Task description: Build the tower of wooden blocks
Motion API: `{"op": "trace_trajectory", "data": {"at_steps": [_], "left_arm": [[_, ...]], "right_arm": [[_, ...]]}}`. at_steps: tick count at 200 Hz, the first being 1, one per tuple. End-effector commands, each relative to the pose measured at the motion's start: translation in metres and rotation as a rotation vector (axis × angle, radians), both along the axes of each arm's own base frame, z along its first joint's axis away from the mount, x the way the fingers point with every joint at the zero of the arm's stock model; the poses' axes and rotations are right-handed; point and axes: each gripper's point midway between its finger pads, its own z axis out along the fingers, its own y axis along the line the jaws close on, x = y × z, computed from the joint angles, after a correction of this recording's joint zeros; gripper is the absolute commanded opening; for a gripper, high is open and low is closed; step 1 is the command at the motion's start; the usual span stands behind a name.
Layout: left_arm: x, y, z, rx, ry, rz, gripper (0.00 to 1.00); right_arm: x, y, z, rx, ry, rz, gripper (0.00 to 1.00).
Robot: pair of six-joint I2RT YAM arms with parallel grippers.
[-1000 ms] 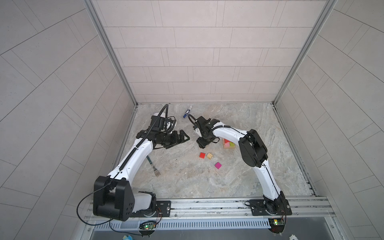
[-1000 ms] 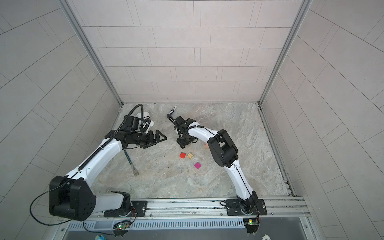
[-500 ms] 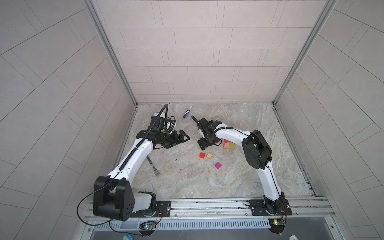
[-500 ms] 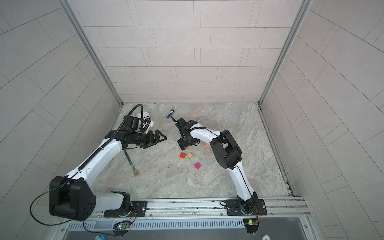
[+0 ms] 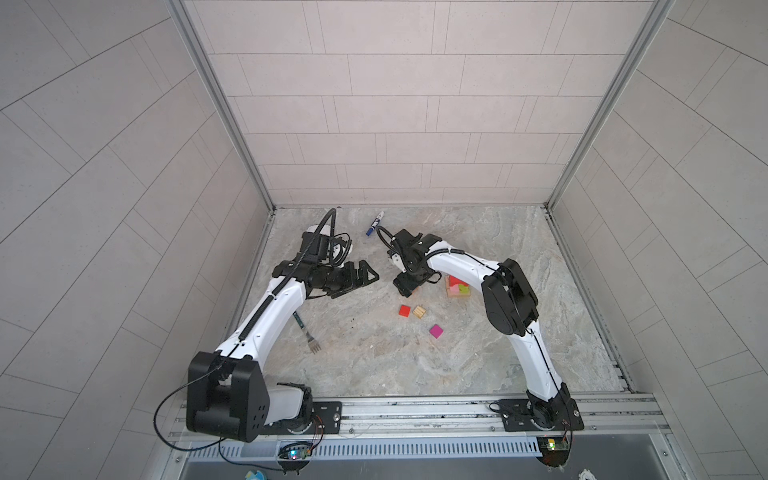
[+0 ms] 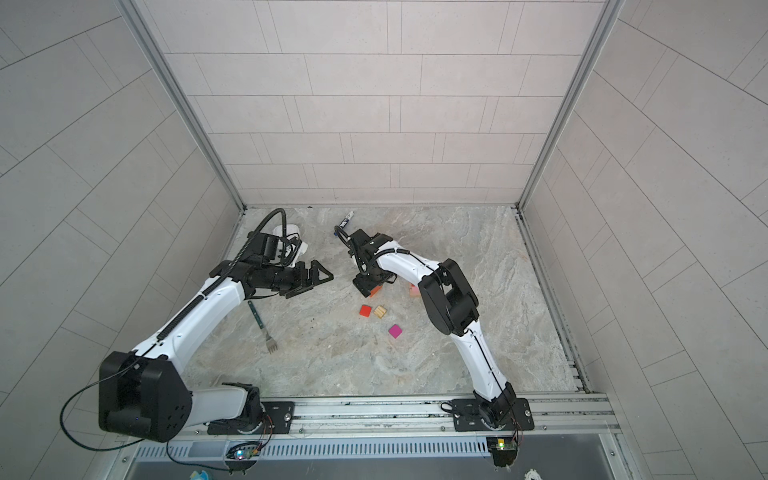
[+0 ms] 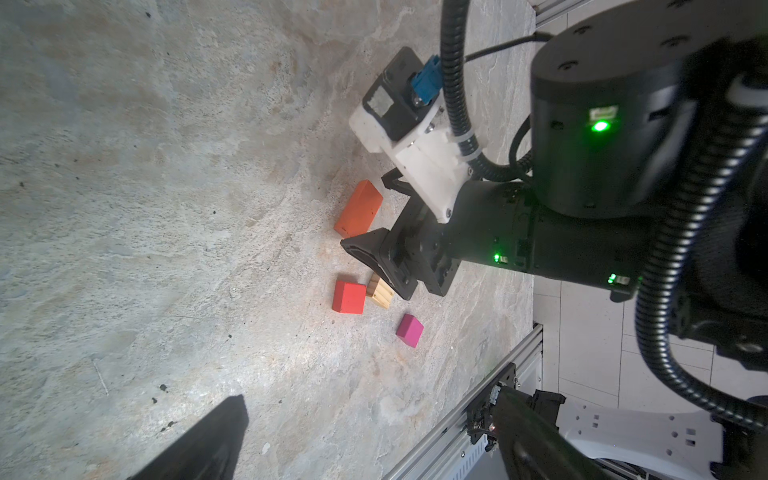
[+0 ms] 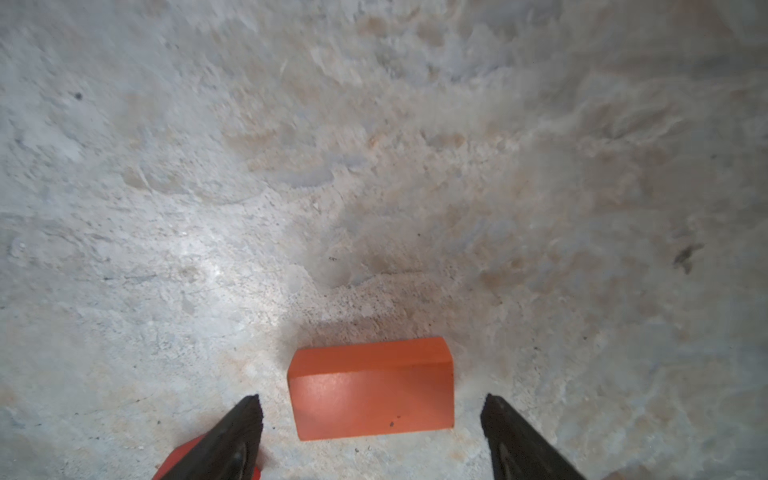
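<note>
An orange bar (image 8: 372,388) lies flat on the stone floor between the fingers of my right gripper (image 8: 372,405). That gripper is open, with a gap on each side of the bar. In a top view the right gripper (image 5: 407,286) hides most of the bar (image 6: 375,291). The tower (image 5: 457,287), a low stack of tan, pink, lime and red blocks, stands just right of it. A red cube (image 5: 404,310), a tan cube (image 5: 419,311) and a magenta cube (image 5: 436,331) lie loose nearer the front. My left gripper (image 5: 362,281) hovers open and empty to the left.
A blue-capped marker pen (image 5: 375,223) lies near the back wall. A fork (image 5: 307,332) rests on the floor beside the left arm. A white timer (image 6: 291,230) sits behind the left wrist. The metal rail (image 5: 415,411) bounds the front edge, with walls on the other three sides.
The right arm's elbow is in about the same place, and its gripper stayed low over the orange bar. Its jaws stand wider than a second ago. The left arm has not moved.
</note>
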Motion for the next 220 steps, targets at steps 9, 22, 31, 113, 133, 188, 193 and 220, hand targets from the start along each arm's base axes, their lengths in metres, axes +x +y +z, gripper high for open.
{"op": "trace_trajectory", "data": {"at_steps": [9,22,31,113,133,188,193,220], "left_arm": [[-0.0009,0.0014,-0.0024,-0.002,0.007,0.005,0.99],[-0.0007,0.0015,-0.0022,-0.002,0.006,0.005,0.99],[-0.0009,0.0016,-0.0027,-0.001,0.008,0.005,0.99],[-0.0007,0.0011,-0.0033,-0.004,0.011,0.004,0.99],[-0.0007,0.0007,-0.0026,-0.006,0.011,0.004,0.99],[-0.0006,0.0006,-0.0034,-0.007,0.013,0.004,0.99],[-0.0004,0.0005,-0.003,-0.008,0.012,0.004,0.99],[-0.0006,0.0005,-0.003,-0.01,0.014,0.005,0.99]], "right_arm": [[-0.0052,-0.0065,-0.0083,-0.037,0.04,0.029,0.82],[-0.0052,-0.0074,-0.0094,-0.037,0.044,0.025,0.8],[-0.0057,-0.0075,-0.0107,-0.038,0.046,0.022,0.79],[-0.0035,-0.0069,-0.0136,-0.033,0.038,-0.009,0.75],[-0.0025,-0.0068,-0.013,-0.032,0.033,-0.013,0.73],[-0.0005,-0.0064,-0.0067,-0.021,0.015,-0.037,0.66],[0.0001,-0.0074,-0.006,-0.024,0.01,-0.039,0.65],[0.0012,-0.0108,-0.0039,-0.033,-0.002,-0.057,0.6]]}}
